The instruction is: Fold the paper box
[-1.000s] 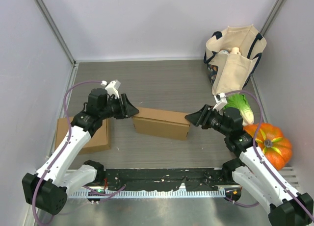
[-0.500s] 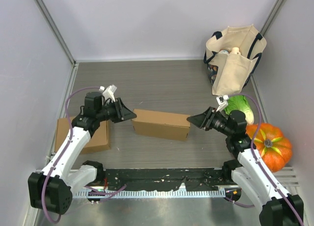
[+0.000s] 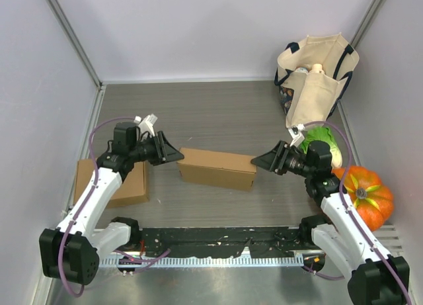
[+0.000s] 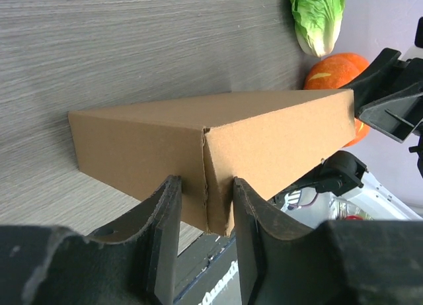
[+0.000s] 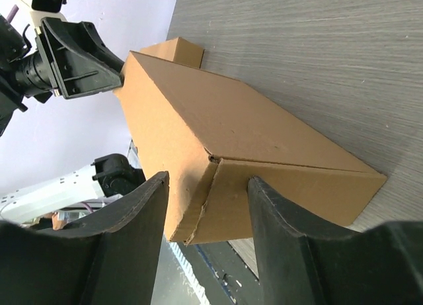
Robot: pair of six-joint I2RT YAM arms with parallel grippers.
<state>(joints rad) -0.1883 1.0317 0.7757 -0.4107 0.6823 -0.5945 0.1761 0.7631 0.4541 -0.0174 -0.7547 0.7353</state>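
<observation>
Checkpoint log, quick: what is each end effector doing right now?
Left end effector: open, at one end of the paper box, gripping nothing.
Right end effector: open, at the box's other end, gripping nothing.

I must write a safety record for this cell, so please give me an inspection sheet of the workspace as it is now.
Surface: grey wood-grain table.
Job's things: brown paper box lying mid-table.
Clutter: second brown box at the left edge, partly under the left arm; tote bag, lettuce and pumpkin at the right.
Grippers: left pincer and right pincer both open, one at each end of the paper box.
Cables: purple cable looped along each arm.
Surroundings: pale walls; nothing else seen.
</observation>
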